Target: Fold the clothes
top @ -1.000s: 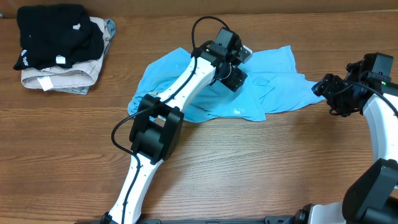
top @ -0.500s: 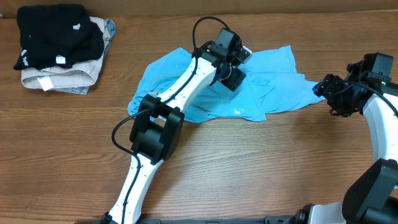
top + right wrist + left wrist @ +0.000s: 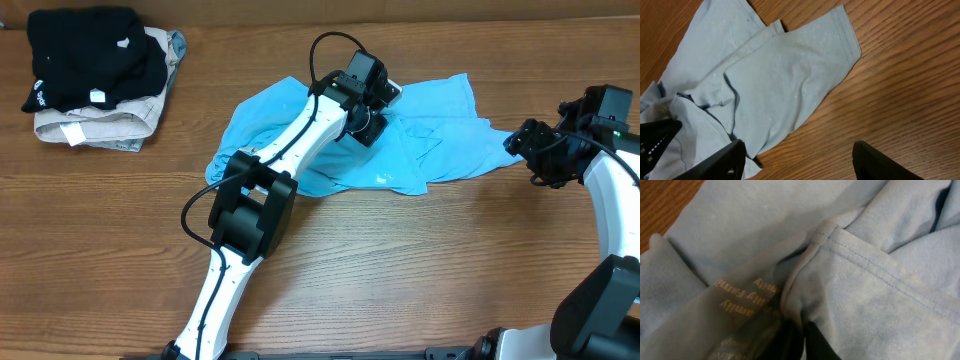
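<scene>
Left fingers (image 3: 817, 347) pinch a fold midway across the crumpled blue shirt (image 3: 440, 130) on the counter (image 3: 400, 260), probably to pull it flat, while right fingers (image 3: 720, 160) hang open beside its sleeve.

I see thin, matt knit cloth on T-shirt (image 3: 440, 130) w/ stitched hems; table (image 3: 400, 280) = wood grain, slight sheen.
</scene>
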`<state>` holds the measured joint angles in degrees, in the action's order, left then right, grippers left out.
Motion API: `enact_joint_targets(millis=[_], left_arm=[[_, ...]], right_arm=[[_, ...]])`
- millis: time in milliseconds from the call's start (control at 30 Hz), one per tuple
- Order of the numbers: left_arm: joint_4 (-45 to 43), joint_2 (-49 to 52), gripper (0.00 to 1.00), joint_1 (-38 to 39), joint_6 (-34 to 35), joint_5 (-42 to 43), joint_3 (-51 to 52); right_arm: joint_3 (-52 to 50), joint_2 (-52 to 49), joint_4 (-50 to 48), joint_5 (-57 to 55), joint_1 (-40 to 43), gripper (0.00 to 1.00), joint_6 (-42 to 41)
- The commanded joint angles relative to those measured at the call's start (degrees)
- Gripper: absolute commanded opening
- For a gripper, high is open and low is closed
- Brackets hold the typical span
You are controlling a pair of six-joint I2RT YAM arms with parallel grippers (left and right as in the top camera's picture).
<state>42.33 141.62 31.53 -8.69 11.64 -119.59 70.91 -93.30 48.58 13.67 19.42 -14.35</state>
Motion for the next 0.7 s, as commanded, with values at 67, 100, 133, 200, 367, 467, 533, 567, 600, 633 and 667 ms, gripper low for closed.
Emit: enact_joint_targets(millis=[67, 100, 133, 200, 367, 467, 533, 567, 600, 633, 667], left_arm=[[-0.59, 0.61, 0.04, 0.28, 3.63, -3.41, 0.24], [-0.59, 0.61, 0.04, 0.26, 4.09, -3.76, 0.24], [-0.59, 0.61, 0.04, 0.28, 4.07, -3.76, 0.24], [-0.55, 0.61, 0.04, 0.28, 4.09, -3.74, 0.24], [0.37, -0.11, 0.04, 0.33, 4.42, -4.44, -0.94], [5.01, -2.32, 0.04, 0.2, 4.9, -4.79, -4.22], [9.03, -4.22, 0.04, 0.22, 4.87, -4.79, -6.95], [11.15, -5.27, 0.04, 0.22, 4.87, -4.76, -8.35], [13.11, -6.36, 0.04, 0.22, 4.9, -4.74, -9.64], [15.26, -7.61, 0.04, 0.28, 4.9, -4.74, -11.02], [17.07, -8.66, 0.04, 0.39, 4.9, -4.74, -12.15]], right_arm=[[-0.46, -0.17, -0.28, -0.61, 0.2, 0.72, -0.2], [-0.46, -0.17, -0.28, -0.59, 0.2, 0.72, -0.22], [-0.46, -0.17, -0.28, -0.59, 0.2, 0.72, -0.2], [-0.46, -0.17, -0.26, -0.61, 0.2, 0.72, -0.2], [-0.46, -0.17, -0.31, -0.57, 0.17, 0.7, -0.24], [-0.46, -0.17, -1.05, -0.52, 0.13, 0.69, -0.92], [-0.46, -0.17, -1.81, -0.26, 0.13, 0.69, -0.92], [-0.46, -0.17, -2.03, -0.07, 0.13, 0.69, -0.92], [-0.46, -0.17, -2.16, 0.02, 0.13, 0.69, -0.92], [-0.46, -0.17, -2.23, 0.02, 0.13, 0.69, -0.9], [-0.46, -0.17, -2.21, -0.04, 0.13, 0.69, -0.87]])
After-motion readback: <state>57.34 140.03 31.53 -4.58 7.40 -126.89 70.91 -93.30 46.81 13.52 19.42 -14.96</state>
